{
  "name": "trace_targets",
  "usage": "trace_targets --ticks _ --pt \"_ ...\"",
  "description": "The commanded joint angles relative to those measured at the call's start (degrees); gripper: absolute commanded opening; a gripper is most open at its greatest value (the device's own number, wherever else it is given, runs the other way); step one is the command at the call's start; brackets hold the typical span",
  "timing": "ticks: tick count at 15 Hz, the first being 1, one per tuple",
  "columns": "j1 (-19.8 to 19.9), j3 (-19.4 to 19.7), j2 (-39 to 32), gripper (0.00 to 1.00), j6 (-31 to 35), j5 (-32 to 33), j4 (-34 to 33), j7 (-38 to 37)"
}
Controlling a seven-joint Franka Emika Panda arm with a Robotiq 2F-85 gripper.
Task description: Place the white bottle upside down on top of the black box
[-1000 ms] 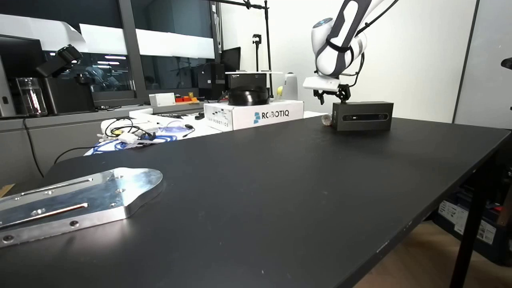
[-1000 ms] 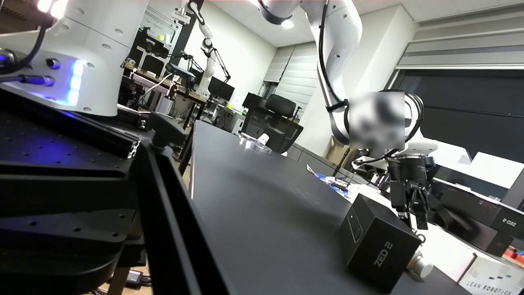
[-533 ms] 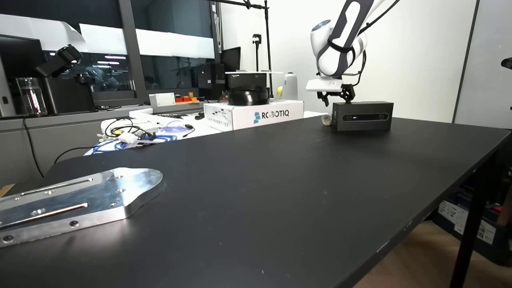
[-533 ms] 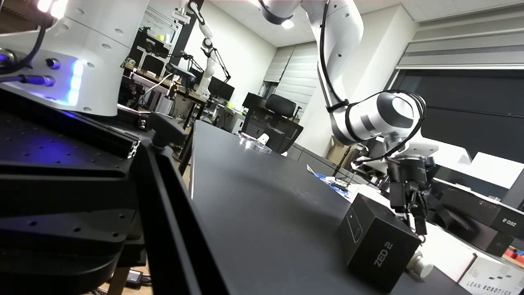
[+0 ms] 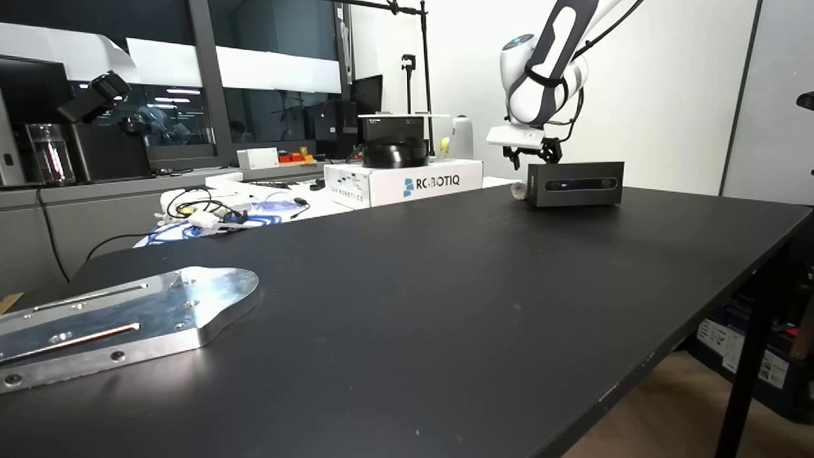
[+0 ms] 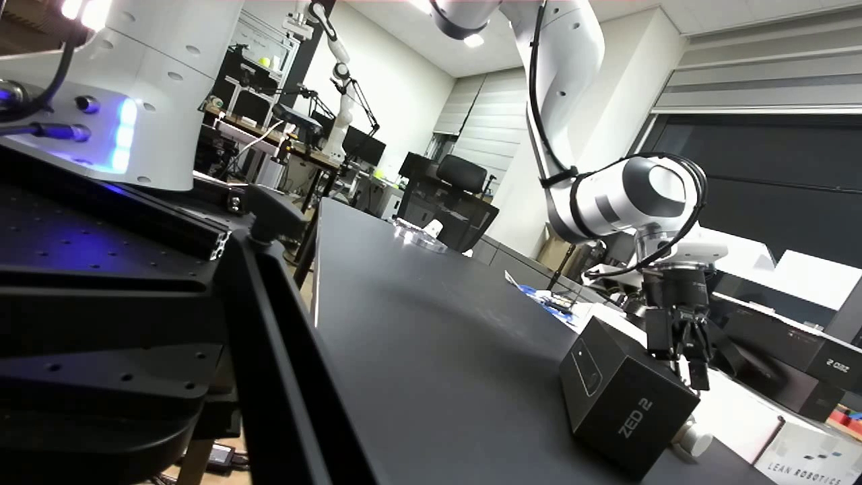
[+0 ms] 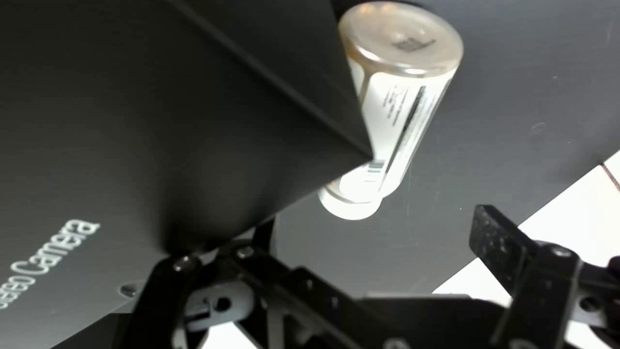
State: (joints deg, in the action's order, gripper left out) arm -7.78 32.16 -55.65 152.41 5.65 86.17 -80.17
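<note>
While the tool (image 7: 378, 237) gapes wide | one finger (image 6: 660, 334) sits at black box (image 6: 626, 401), touch unclear | white bottle (image 7: 401, 114) ungripped

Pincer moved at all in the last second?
Yes, slightly: in an exterior view the pincer has shifted downward and a bit to the right in the picture, judged against the unmoved white cardboard box.
</note>
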Motion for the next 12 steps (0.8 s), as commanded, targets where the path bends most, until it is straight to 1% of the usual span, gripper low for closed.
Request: trace_targets --ticks 1,8,12 --pt "2.0 -1.8 -1.5 1.00 0.6 0.1 -2.0 -1.5" --pt "2.3 -2.7 -0.4 1.00 -1.2 0.6 -2.0 -0.4" --pt "1.6 -2.8 1.4 1.00 -5.4 2.2 -1.7 2.2"
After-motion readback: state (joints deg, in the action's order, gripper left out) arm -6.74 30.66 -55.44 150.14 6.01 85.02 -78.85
